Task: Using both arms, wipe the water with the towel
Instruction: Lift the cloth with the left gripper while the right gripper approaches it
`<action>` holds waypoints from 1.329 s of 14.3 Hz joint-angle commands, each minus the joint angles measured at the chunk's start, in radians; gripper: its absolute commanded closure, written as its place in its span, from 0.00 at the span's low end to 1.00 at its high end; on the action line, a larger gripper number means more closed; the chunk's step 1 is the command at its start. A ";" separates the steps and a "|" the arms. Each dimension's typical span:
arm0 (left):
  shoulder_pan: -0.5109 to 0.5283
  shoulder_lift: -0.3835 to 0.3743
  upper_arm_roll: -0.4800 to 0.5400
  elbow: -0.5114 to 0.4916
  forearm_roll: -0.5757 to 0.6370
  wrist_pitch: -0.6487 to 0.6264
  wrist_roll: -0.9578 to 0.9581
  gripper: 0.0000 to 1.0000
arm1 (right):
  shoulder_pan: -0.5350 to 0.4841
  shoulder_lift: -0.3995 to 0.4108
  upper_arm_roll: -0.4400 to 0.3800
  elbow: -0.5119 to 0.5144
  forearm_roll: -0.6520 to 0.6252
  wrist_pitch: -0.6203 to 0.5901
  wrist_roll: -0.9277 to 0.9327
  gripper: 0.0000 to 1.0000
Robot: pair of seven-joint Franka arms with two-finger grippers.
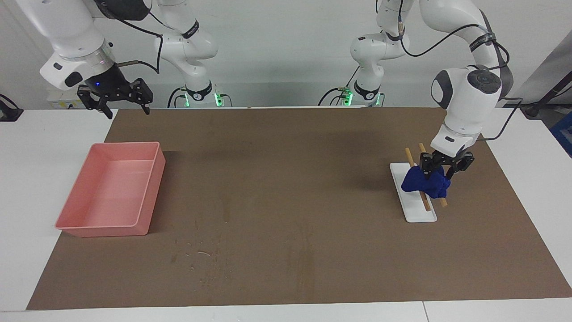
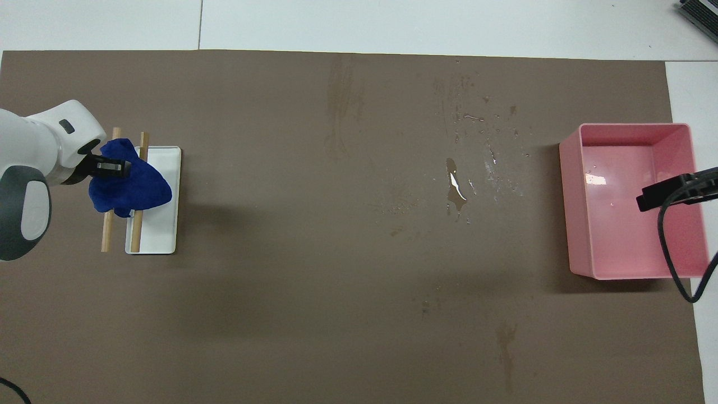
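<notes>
Pink plastic bin (image 1: 111, 190) sits at the right arm's end of the brown mat (image 1: 286, 147); the right gripper (image 1: 115, 96) waits above, fingers spread, empty. Mid-mat, the water (image 2: 457, 188) glistens unwiped. At the left arm's end, the blue towel (image 1: 424, 182) lies bunched on two wooden sticks (image 1: 424, 203) over a white tray (image 1: 420, 214); the left gripper (image 1: 442, 167) is down on it, jaws narrowed around a fold. Lifting and wiping are not yet done.

A white bench (image 1: 27, 188) carries a brown mat (image 1: 286, 188) covering most of the frame. On the mat, a pink bin (image 1: 111, 190) sits at mid-left, a white tray (image 1: 418, 212) at mid-right, and water (image 1: 203, 254) specks glisten at lower centre-left.
</notes>
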 commanded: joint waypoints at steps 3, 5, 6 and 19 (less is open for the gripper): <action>0.025 -0.013 0.000 0.025 -0.036 -0.020 -0.025 1.00 | 0.001 -0.052 0.013 -0.071 0.009 0.030 0.053 0.00; 0.029 0.017 0.005 0.130 -0.212 -0.140 -0.173 1.00 | 0.000 -0.053 0.019 -0.071 0.009 0.031 0.066 0.00; 0.032 0.026 0.004 0.176 -0.280 -0.184 -0.297 1.00 | 0.000 -0.053 0.019 -0.071 0.009 0.031 0.067 0.00; -0.142 -0.061 -0.131 0.200 -0.923 -0.154 -1.312 1.00 | 0.029 -0.078 0.033 -0.138 0.450 0.111 0.766 0.00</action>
